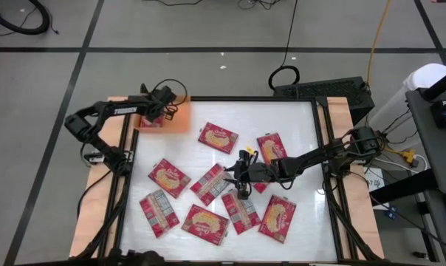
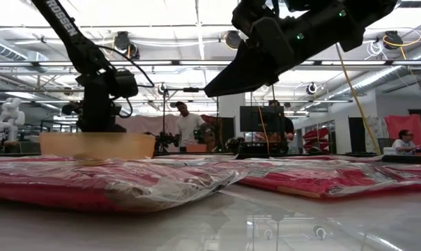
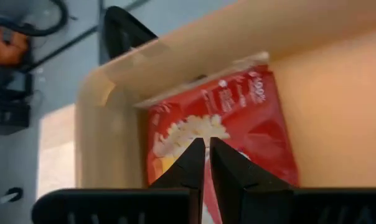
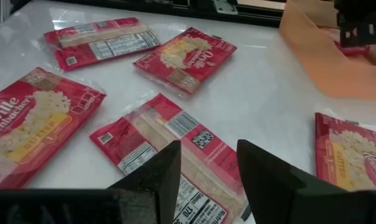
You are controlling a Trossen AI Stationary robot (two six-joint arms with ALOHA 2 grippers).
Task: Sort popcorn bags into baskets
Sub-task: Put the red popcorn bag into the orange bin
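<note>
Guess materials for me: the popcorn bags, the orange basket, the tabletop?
Popcorn bags: printed paper packets inside clear film overwrap, glossy; the wrap crinkles and glints in the low view. Orange basket: smooth matte walls with a rounded corner, likely molded plastic, though coated board is possible. Tabletop: white, hard, semi-gloss, reflecting the ceiling lights; probably laminate or acrylic.

1. The left gripper [image 1: 162, 111] fills the room above the orange tray [image 1: 180, 120].
2. Bare desk [image 1: 297, 122] lies open along the far edge.
3. Popcorn bags [image 1: 205, 224] crowd the near half.
4. The right arm [image 1: 311, 157] bars the middle.
</note>
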